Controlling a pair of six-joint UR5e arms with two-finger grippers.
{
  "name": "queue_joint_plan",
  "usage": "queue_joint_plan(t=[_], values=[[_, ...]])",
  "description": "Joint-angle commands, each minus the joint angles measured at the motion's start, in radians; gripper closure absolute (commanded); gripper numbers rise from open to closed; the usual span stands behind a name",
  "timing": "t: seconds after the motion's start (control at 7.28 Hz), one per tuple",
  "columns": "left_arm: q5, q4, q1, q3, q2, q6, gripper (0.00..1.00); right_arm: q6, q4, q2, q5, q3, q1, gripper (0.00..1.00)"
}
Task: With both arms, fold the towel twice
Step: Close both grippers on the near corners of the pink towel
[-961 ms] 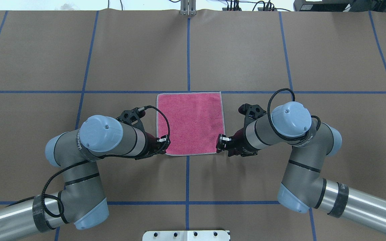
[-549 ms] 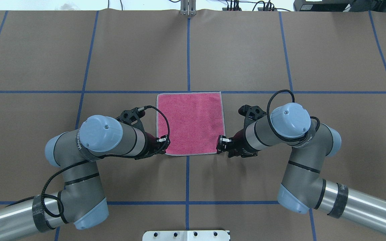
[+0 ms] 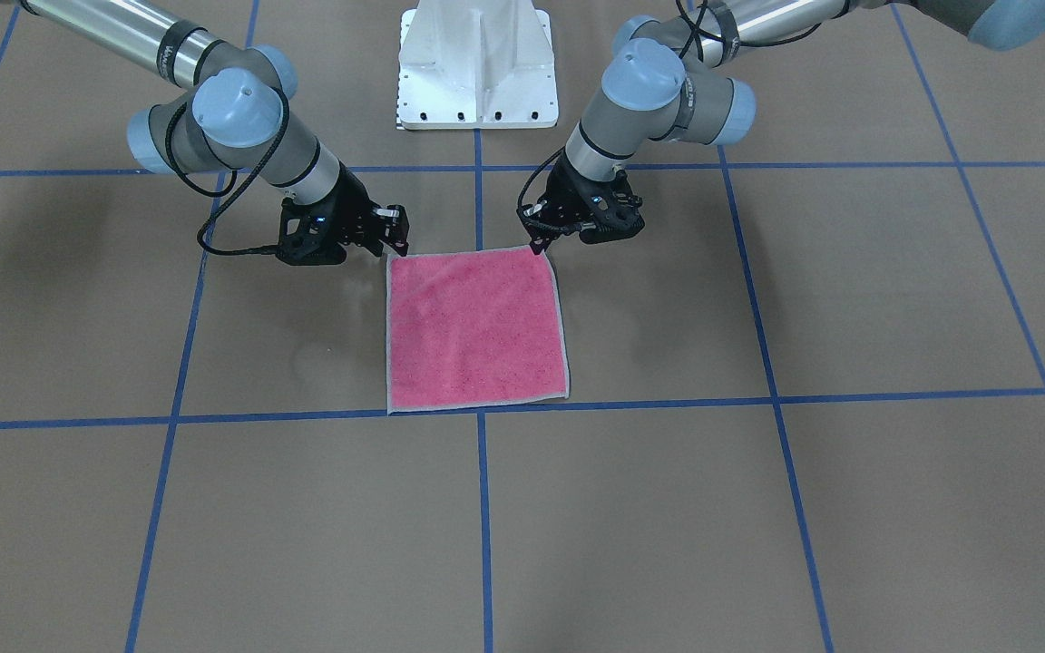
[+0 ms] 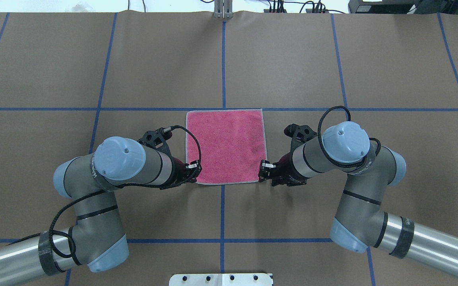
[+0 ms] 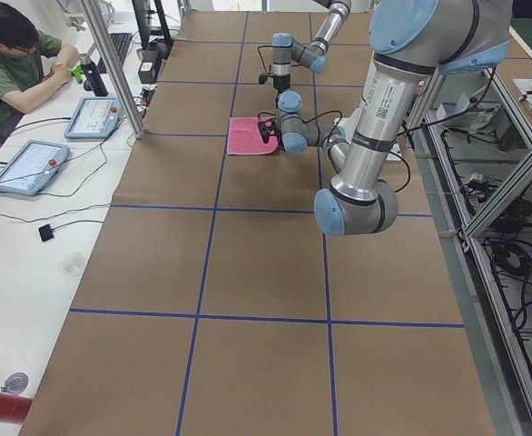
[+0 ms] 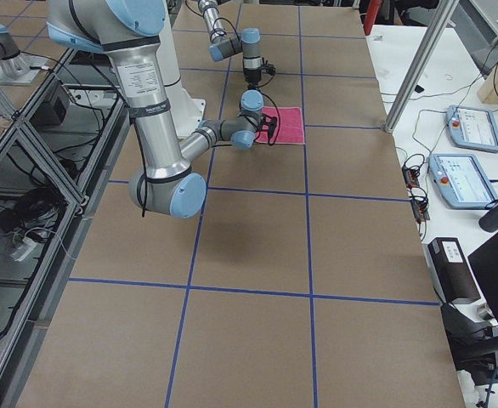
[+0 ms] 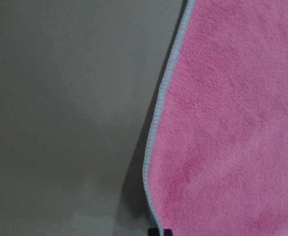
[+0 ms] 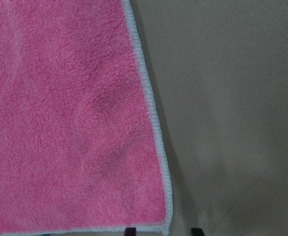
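Note:
The towel (image 4: 225, 147) lies flat, pink face up, on the brown table (image 4: 332, 59) between both arms. Its light border shows all round in the front-facing view of the towel (image 3: 475, 331). My left gripper (image 4: 196, 174) sits low at the near left corner. In the left wrist view its fingertips (image 7: 161, 232) stand close together on the towel's (image 7: 232, 123) border, shut on it. My right gripper (image 4: 260, 174) is at the near right corner. In the right wrist view it is open, one fingertip (image 8: 130, 231) on each side of the towel's (image 8: 70, 123) corner.
The white pedestal (image 3: 477, 63) stands at the robot's edge, behind the towel. Blue tape lines (image 4: 223, 59) cross the table in a grid. A person (image 5: 16, 54) sits at a side bench with tablets (image 5: 92, 116) beyond the far edge.
The right gripper has closed slightly at the near right corner. The left arm and the towel have not moved.

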Motion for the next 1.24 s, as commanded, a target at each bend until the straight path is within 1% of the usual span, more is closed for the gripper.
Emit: queue_joint_plan(t=[0.0, 0.69, 0.82, 1.1], values=[[0.000, 0.000, 0.001, 0.000, 0.000, 0.000, 0.90, -0.001, 0.000, -0.001, 0.000, -0.001, -0.001, 0.53], [0.000, 0.000, 0.000, 0.000, 0.000, 0.000, 0.90, -0.001, 0.001, 0.005, -0.009, -0.020, -0.004, 0.52], [0.000, 0.000, 0.000, 0.000, 0.000, 0.000, 0.90, 0.001, 0.001, 0.006, -0.008, -0.016, -0.004, 0.56], [0.000, 0.000, 0.000, 0.000, 0.002, 0.000, 0.90, 0.003, 0.003, 0.008, -0.008, -0.007, -0.002, 0.73]])
